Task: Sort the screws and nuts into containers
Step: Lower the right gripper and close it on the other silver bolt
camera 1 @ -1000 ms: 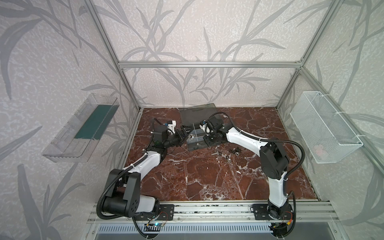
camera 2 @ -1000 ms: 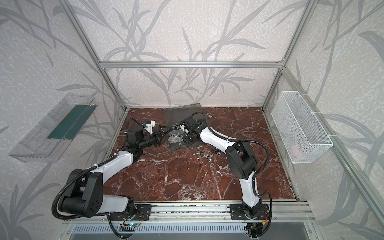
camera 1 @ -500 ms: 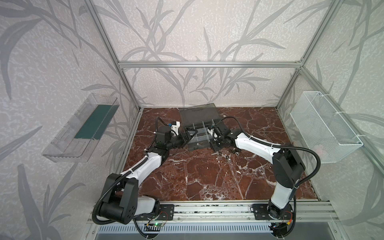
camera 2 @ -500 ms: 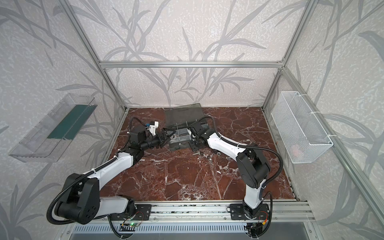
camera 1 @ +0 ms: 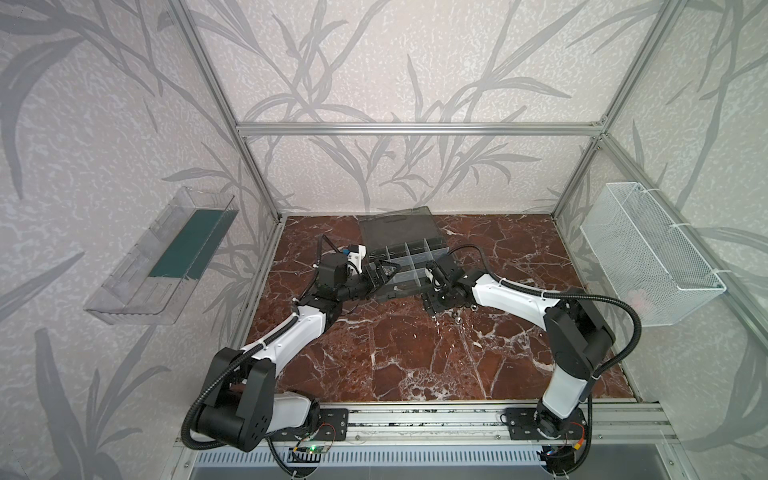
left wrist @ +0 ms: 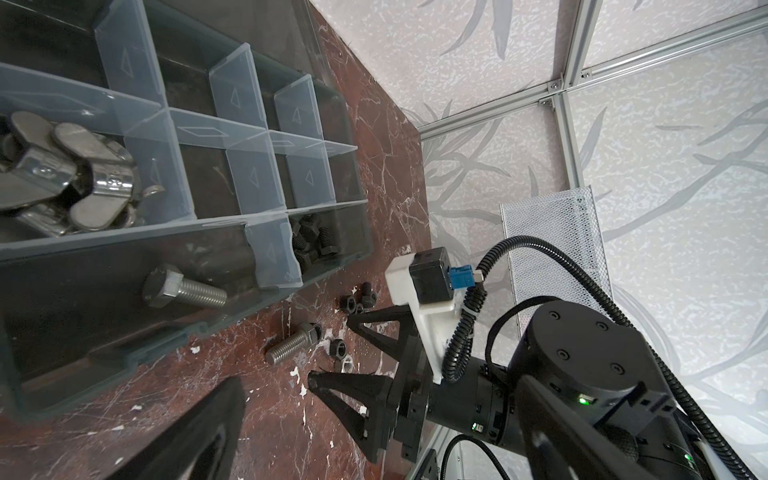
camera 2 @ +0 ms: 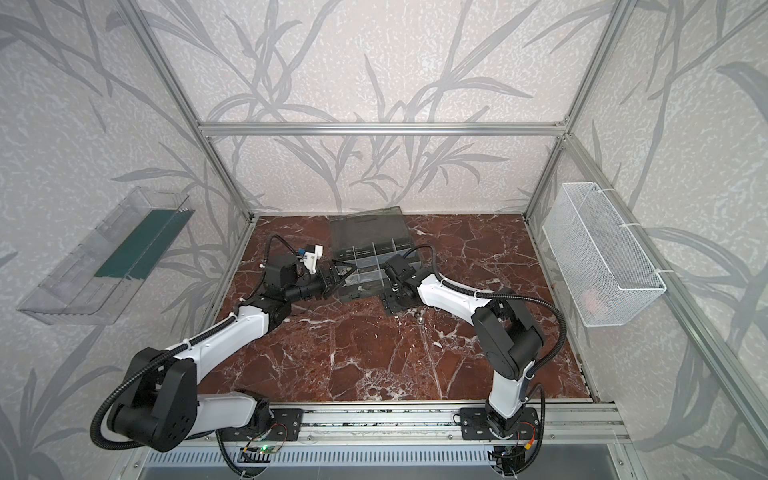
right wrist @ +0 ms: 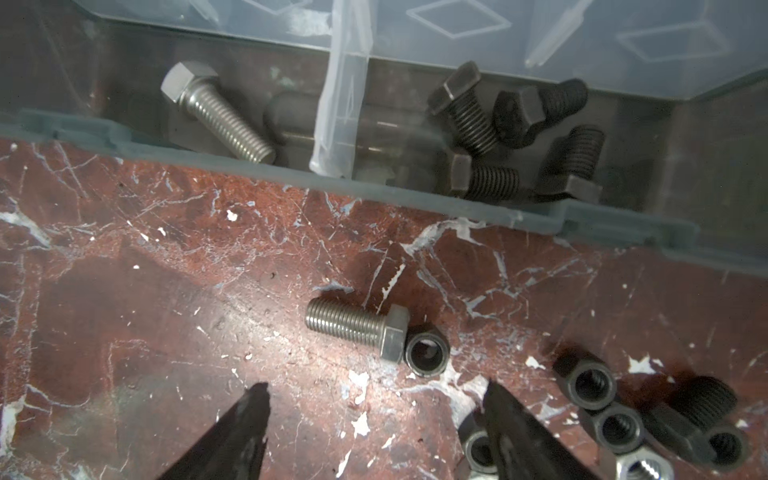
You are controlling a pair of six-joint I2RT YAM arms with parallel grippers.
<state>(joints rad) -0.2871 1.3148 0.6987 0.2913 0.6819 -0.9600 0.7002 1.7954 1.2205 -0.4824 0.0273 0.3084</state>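
Right pincer (right wrist: 376,397) stands wide apart and empty, near a silver bolt (right wrist: 357,330) lying on the bench (right wrist: 166,291), touching a black nut (right wrist: 427,353), beside the case (right wrist: 374,189). Left pincer (camera 2: 336,275) gapes empty by the case.

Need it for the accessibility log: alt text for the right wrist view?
Open right gripper points at a silver hex bolt on the marble table, a black nut against its head. Beyond, the grey organizer case holds one silver bolt and, in the next compartment, several black bolts; more black nuts lie loose nearby.
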